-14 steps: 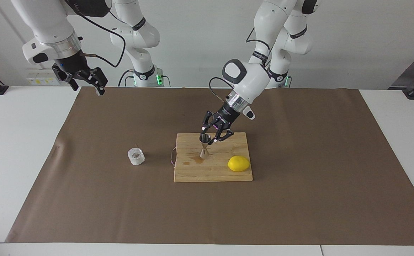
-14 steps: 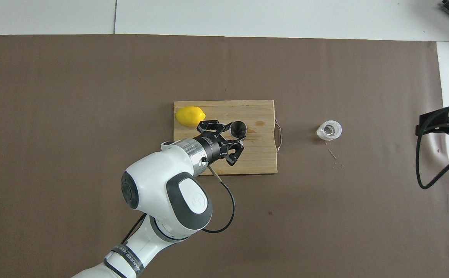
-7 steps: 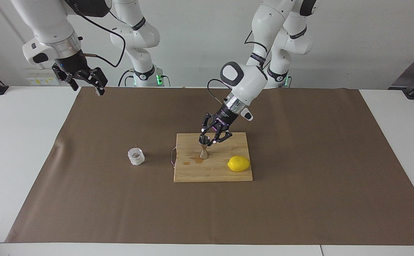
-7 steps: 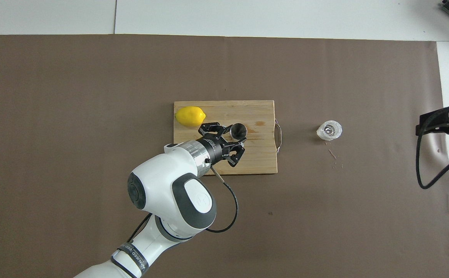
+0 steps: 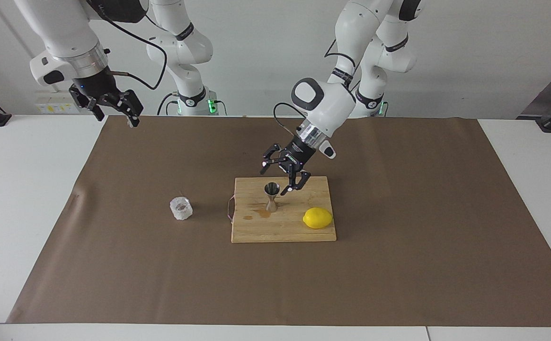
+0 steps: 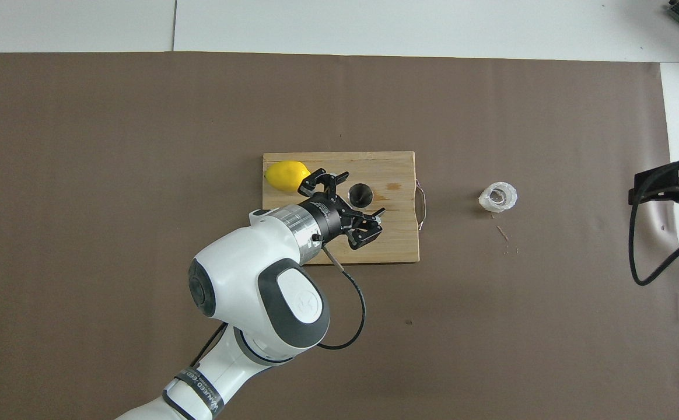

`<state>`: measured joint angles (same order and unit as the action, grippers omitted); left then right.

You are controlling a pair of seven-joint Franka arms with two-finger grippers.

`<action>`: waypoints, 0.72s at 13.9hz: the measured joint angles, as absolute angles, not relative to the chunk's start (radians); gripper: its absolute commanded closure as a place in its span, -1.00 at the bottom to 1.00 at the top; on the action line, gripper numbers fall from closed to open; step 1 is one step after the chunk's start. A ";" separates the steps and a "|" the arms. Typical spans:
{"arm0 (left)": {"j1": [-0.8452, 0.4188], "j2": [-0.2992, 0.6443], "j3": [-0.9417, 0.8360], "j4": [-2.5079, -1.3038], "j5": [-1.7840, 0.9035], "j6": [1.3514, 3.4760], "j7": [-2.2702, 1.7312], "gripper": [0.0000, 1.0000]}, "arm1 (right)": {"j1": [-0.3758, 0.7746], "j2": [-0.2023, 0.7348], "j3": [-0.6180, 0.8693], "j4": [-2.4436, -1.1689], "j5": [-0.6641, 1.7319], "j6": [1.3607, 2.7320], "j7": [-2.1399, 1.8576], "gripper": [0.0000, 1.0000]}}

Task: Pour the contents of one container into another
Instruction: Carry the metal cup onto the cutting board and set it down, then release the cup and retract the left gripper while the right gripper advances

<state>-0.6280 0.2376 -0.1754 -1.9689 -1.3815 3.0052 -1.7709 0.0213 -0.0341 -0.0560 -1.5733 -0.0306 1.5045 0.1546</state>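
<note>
**A:** Start from the bottom of the facing view. What's there?

**B:** A lemon (image 5: 317, 218) on the wooden cutting board (image 5: 256, 233), low in the middle of the frame. Level with it, off the board toward the right arm's end, the faceted glass cup (image 5: 181, 209) stands alone on the brown paper. I can't tell what it holds.

**A:** And the steel jigger (image 5: 271, 196)?

**B:** Upright on the board at mid-frame, with a darker patch beside its foot. The left gripper (image 5: 278, 177) hangs just above it, jaws spread wide and gripping nothing. One finger is close beside the jigger's rim, apart from it as far as I can see.

**A:** So the step looks like backing clear of it. How should that go?

**B:** I'd lift straight up before swinging away. The jigger is tall with a narrow waist, so a sideways brush would probably topple it. The jaws should stay wide until they're clear.

**A:** And at the top of the frame?

**B:** The right gripper (image 5: 114, 106) waits in the upper corner, above the paper's edge, open and empty. It's the arm closer to the cup, so I'd expect it to fetch the cup and then tip it slowly over the jigger's small mouth.
</note>
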 measured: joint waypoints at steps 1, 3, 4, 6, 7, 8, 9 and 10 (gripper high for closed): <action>-0.628 0.214 -0.173 -1.969 -1.381 2.993 -1.771 -1.00 | 0.021 -0.034 -0.056 -1.573 -0.031 1.504 0.155 -1.00; -0.610 0.183 -0.162 -1.969 -1.341 2.927 -1.770 -1.00 | 0.021 -0.034 -0.056 -1.573 -0.031 1.504 0.155 -1.00; -0.579 0.174 -0.157 -1.962 -1.258 2.854 -1.771 -1.00 | 0.021 -0.034 -0.056 -1.573 -0.031 1.504 0.155 -1.00; -0.503 0.170 -0.152 -1.918 -1.074 2.687 -1.772 -1.00 | 0.023 -0.034 -0.056 -1.573 -0.031 1.504 0.155 -1.00; -0.460 0.170 -0.151 -1.882 -0.969 2.598 -1.769 -1.00 | 0.025 -0.034 -0.056 -1.573 -0.031 1.504 0.154 -1.00; -0.426 0.173 -0.150 -1.842 -0.856 2.527 -1.765 -1.00 | 0.028 -0.034 -0.056 -1.574 -0.031 1.504 0.154 -1.00; -0.404 0.178 -0.150 -1.800 -0.730 2.481 -1.764 -1.00 | 0.033 -0.034 -0.056 -1.575 -0.030 1.504 0.154 -1.00; -0.396 0.189 -0.149 -1.758 -0.594 2.461 -1.761 -1.00 | 0.036 -0.034 -0.053 -1.577 -0.026 1.504 0.148 -1.00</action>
<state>-0.3959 0.1886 -0.1493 -1.7582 -0.5938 2.4614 -1.7605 0.0363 -0.0342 -0.0533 -1.5775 -0.0257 1.5045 0.1481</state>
